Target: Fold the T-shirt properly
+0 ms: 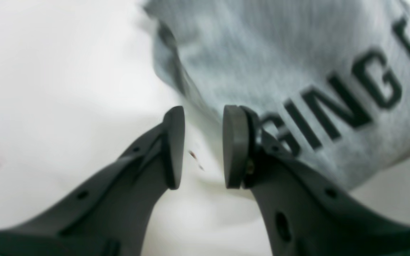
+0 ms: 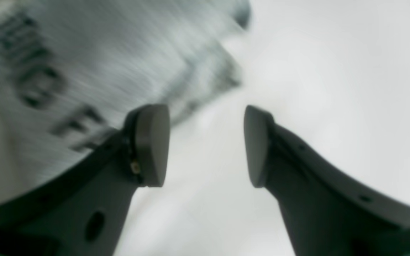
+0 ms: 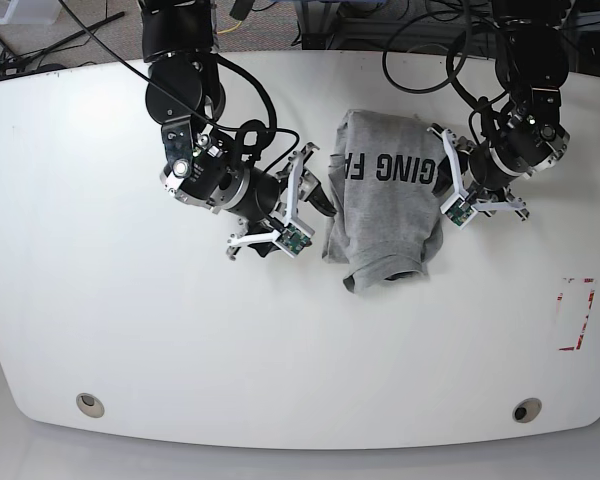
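One grey T-shirt (image 3: 385,195) lies bunched at the upper centre of the white counter (image 3: 130,330). Two pincers flank it: the left pincer (image 1: 203,146) stands narrowly parted and empty, the right pincer (image 2: 206,145) wider, also empty.

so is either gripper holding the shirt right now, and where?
Nothing is held. The left gripper and the right gripper both stand open with only table between their pads, each beside the T-shirt.

One T-shirt (image 3: 385,195), one table (image 3: 130,330), two hands, left (image 3: 439,176) and right (image 3: 320,192)
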`<action>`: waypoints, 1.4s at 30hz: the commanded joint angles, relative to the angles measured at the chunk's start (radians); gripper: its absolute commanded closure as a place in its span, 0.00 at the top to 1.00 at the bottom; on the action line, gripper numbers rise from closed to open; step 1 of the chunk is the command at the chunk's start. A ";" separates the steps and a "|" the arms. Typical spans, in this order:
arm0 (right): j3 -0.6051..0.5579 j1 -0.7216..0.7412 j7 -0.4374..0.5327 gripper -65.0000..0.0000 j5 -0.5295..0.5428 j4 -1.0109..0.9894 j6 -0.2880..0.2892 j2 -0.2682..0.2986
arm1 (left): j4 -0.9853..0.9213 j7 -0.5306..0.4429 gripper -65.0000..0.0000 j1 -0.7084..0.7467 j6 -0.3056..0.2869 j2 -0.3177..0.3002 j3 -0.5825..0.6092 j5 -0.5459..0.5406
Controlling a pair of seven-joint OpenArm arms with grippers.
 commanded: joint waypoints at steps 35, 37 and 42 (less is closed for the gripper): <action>-0.019 0.268 0.315 0.48 0.032 -0.550 0.002 0.067 | -0.152 -0.023 0.25 0.123 0.003 0.043 -0.002 -0.009; -0.019 0.264 0.275 0.48 0.032 -0.498 0.002 0.067 | -0.112 -0.023 0.25 0.123 0.003 0.045 -0.007 -0.011; -0.019 0.244 0.173 0.48 0.034 -0.349 0.002 0.060 | 0.024 -0.023 0.25 0.123 0.002 0.052 -0.007 -0.012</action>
